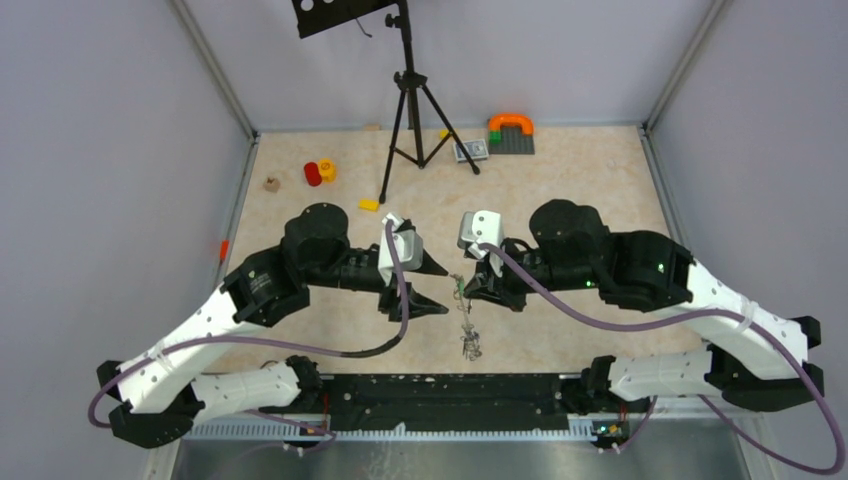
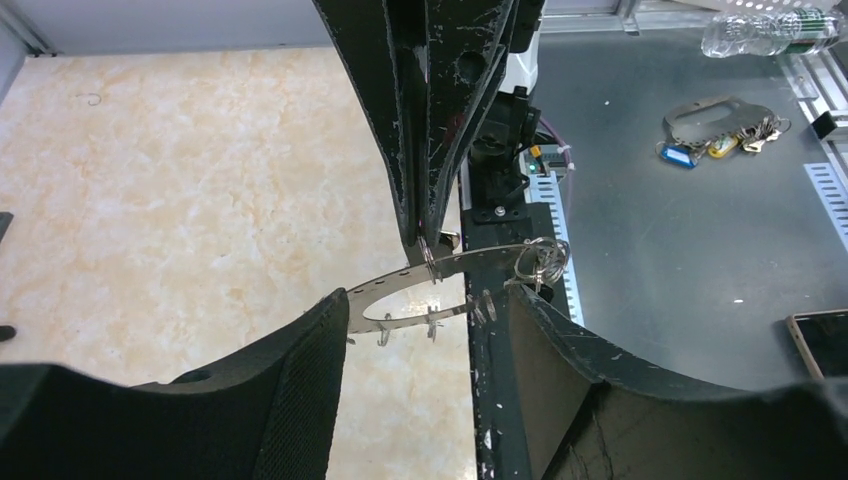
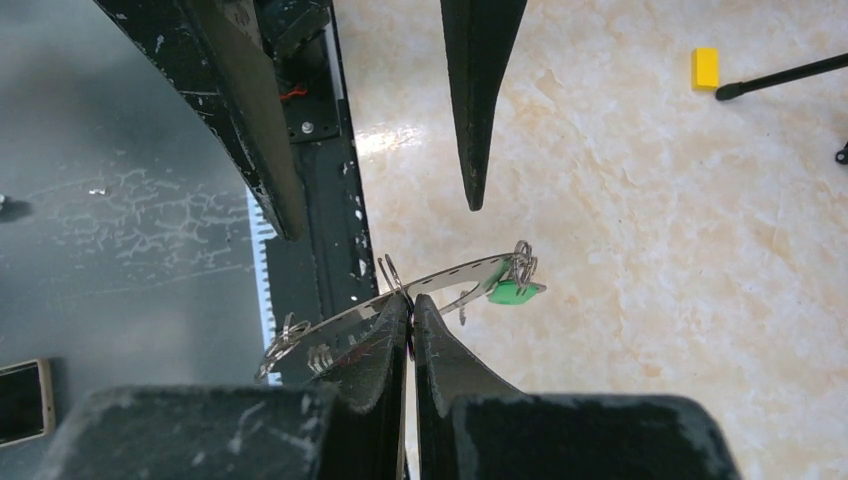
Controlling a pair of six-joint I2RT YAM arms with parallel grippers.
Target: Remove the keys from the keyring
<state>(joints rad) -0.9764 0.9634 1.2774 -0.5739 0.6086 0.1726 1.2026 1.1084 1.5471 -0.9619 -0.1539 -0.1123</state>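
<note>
Scuffed black right gripper (image 3: 411,300) pinches thin flat perforated metal keyring (image 3: 455,272).

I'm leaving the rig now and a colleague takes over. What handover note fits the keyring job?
Right gripper: shut on the keyring, holding it off the table.
Left gripper: open, fingertips facing the ring, not touching it.
Keys: a green-tagged key and small split rings hang on the keyring. A cluster of split rings shows at its lower end in the top view.
Done: no freed key is plainly visible.
Left: grip a key with the left gripper and work each one off.
</note>
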